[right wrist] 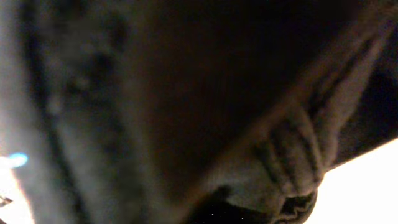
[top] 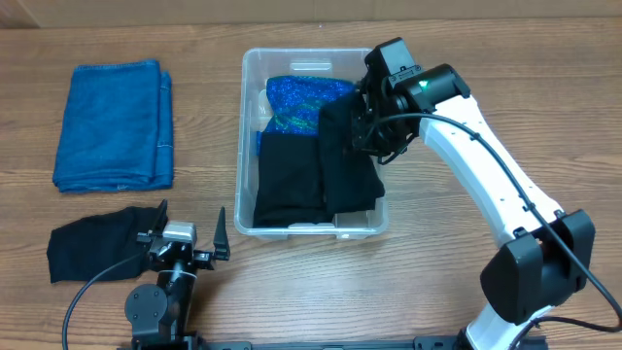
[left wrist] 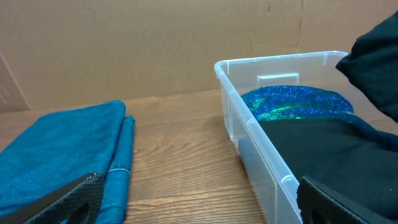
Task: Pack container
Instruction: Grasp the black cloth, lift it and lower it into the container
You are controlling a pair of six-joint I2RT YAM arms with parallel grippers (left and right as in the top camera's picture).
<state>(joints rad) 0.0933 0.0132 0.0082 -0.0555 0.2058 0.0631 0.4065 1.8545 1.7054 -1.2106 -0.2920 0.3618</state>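
Note:
The clear container (top: 245, 136) stands mid-table, holding a sparkly blue cloth (top: 301, 102) at its far end and a folded black cloth (top: 289, 180) nearer the front. My right gripper (top: 364, 126) hangs over the container's right side, shut on another black cloth (top: 348, 165) that drapes down inside the right wall. That dark fabric (right wrist: 186, 93) fills the right wrist view and hides the fingers. My left gripper (top: 191, 228) is held well above the table at the front left, open and holding nothing. From its wrist I see the container's wall (left wrist: 249, 124) just to the right of the open gripper (left wrist: 199, 205).
A folded blue towel (top: 115, 124) lies at the far left, also seen in the left wrist view as a blue towel (left wrist: 62, 149). A folded black cloth (top: 92, 243) lies on the table beside the left arm. A cardboard wall (left wrist: 155, 43) backs the table.

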